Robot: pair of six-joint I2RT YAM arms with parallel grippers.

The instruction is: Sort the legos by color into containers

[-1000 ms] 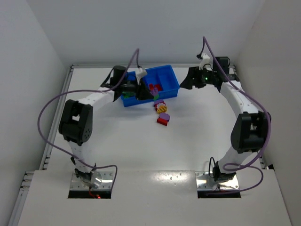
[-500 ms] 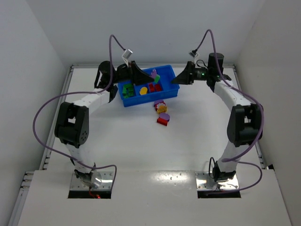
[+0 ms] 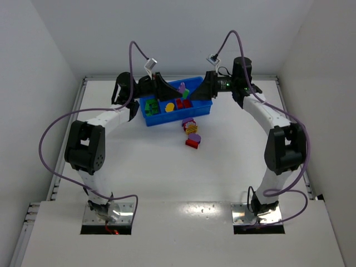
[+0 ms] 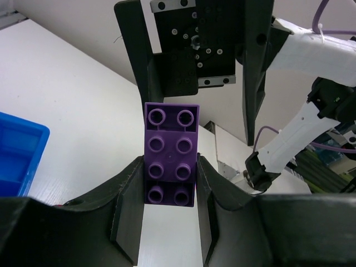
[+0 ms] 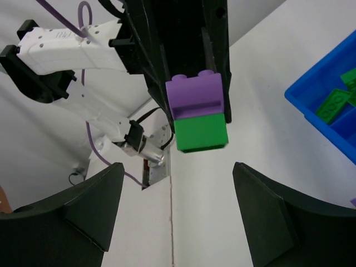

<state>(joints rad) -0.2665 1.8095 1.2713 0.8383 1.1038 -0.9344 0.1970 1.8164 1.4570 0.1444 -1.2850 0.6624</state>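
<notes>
Bright, even, soft-shadowed light — wrist views sharp throughout.

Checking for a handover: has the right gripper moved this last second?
Yes: the right gripper has shifted left in the top view, from right of the blue tray to over its right end.

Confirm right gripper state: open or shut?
Open. On the right gripper the fingers stand wide apart in its wrist view, touching nothing; the joined purple brick and green brick in the left gripper sit ahead of them.

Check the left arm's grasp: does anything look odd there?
Yes: the purple brick clamped in the left fingers has a green brick stuck to it, so two colours are joined and need separating before sorting.
</notes>
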